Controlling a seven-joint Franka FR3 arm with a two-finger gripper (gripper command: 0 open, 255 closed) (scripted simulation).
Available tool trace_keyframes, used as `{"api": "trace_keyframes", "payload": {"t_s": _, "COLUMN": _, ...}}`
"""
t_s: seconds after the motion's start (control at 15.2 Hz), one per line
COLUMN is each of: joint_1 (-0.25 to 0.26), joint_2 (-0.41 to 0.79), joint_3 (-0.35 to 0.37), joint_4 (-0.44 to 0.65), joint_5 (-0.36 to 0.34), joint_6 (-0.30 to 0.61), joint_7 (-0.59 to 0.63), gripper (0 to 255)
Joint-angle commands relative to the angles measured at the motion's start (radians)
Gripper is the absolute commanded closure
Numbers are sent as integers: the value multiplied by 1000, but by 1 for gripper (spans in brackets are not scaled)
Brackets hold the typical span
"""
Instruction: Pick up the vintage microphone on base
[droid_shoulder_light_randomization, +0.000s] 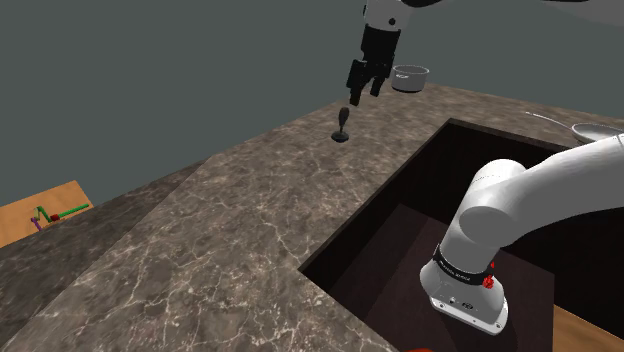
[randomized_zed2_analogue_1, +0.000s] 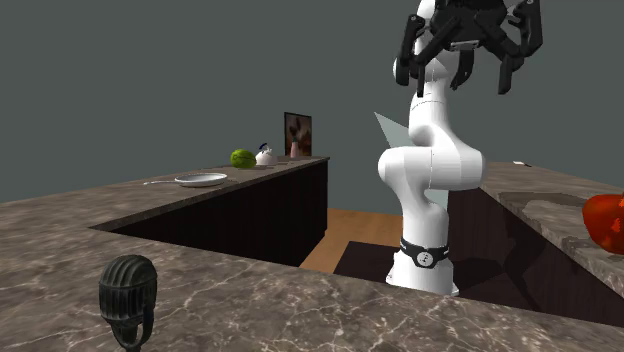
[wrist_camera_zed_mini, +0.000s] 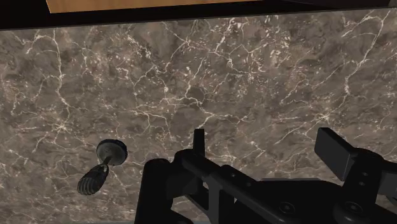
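Dark grey microphone (wrist_camera_zed_mini: 95, 178); brown, white-veined counter (wrist_camera_zed_mini: 254, 83); black end effector (droid_shoulder_light_randomization: 365, 95); white arm (droid_shoulder_light_randomization: 540, 190).

wall (droid_shoulder_light_randomization: 150, 80): plain dark grey | counter (droid_shoulder_light_randomization: 200, 260): dark white-veined marble, wraps a sunken bay | floor (randomized_zed2_analogue_1: 345, 225): brown wood

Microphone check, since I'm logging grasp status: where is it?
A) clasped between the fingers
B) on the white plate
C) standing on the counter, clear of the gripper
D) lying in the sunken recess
C: the microphone stands on its base on the counter, and the open gripper hangs apart from it.
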Motion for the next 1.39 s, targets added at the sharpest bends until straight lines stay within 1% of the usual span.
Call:
{"api": "trace_keyframes", "payload": {"t_s": 0.0, "joint_1": 0, "joint_2": 0, "joint_3": 0, "joint_4": 0, "joint_5": 0, "joint_6": 0, "joint_7": 0, "gripper": 0}}
{"api": "trace_keyframes", "payload": {"t_s": 0.33, "joint_1": -36, "joint_2": 122, "joint_3": -49, "joint_4": 9, "joint_5": -41, "joint_6": 112, "joint_7": -30, "gripper": 0}}
{"api": "trace_keyframes", "payload": {"t_s": 0.66, "joint_1": -69, "joint_2": 260, "joint_3": -99, "joint_4": 47, "joint_5": -72, "joint_6": 214, "joint_7": -56, "gripper": 0}}
{"api": "trace_keyframes", "payload": {"t_s": 0.99, "joint_1": -98, "joint_2": 409, "joint_3": -147, "joint_4": 111, "joint_5": -90, "joint_6": 301, "joint_7": -83, "gripper": 0}}
{"api": "trace_keyframes", "payload": {"t_s": 1.32, "joint_1": -125, "joint_2": 566, "joint_3": -193, "joint_4": 202, "joint_5": -91, "joint_6": 371, "joint_7": -112, "gripper": 0}}
